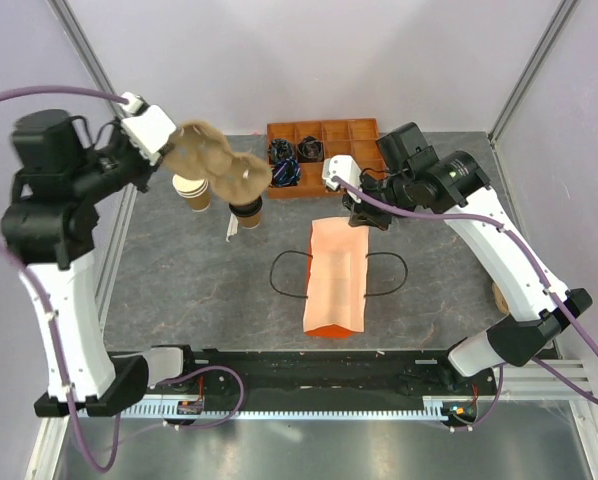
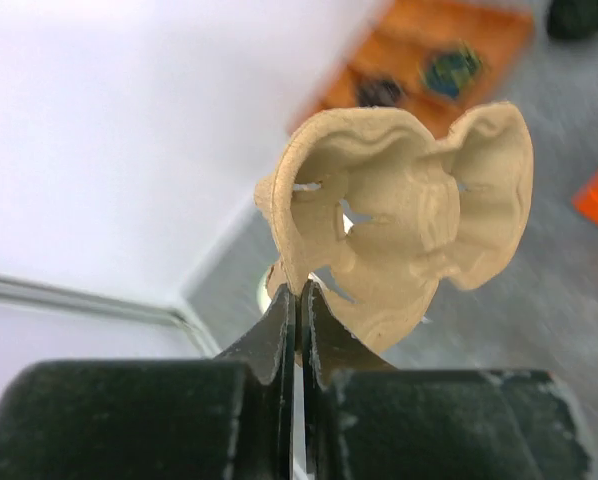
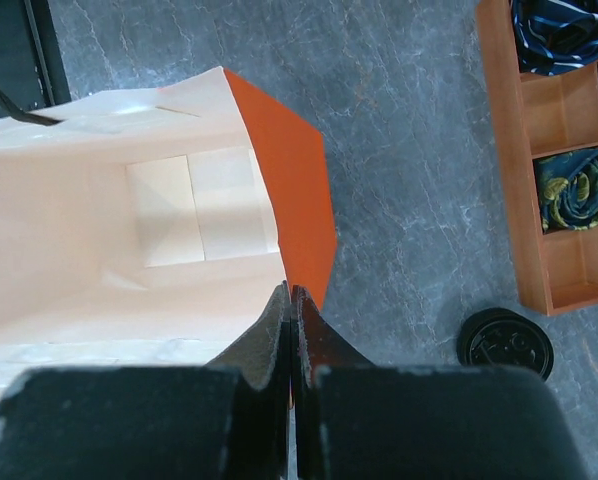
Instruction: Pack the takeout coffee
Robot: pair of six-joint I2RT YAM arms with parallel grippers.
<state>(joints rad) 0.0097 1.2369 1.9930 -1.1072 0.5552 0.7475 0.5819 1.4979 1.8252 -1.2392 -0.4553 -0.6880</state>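
A robot lab cell: white walls [image 1: 279, 60], aluminium posts [image 1: 84, 50], grey tabletop [image 1: 179, 280].

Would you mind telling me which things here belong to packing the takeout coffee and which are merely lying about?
For the job: lidded coffee cup; pulp cup carrier, pinched by the left gripper; orange paper bag, rim pinched by the right gripper.
Lying about: stack of lidless cups; loose black lid; orange divider tray of rolled ties.
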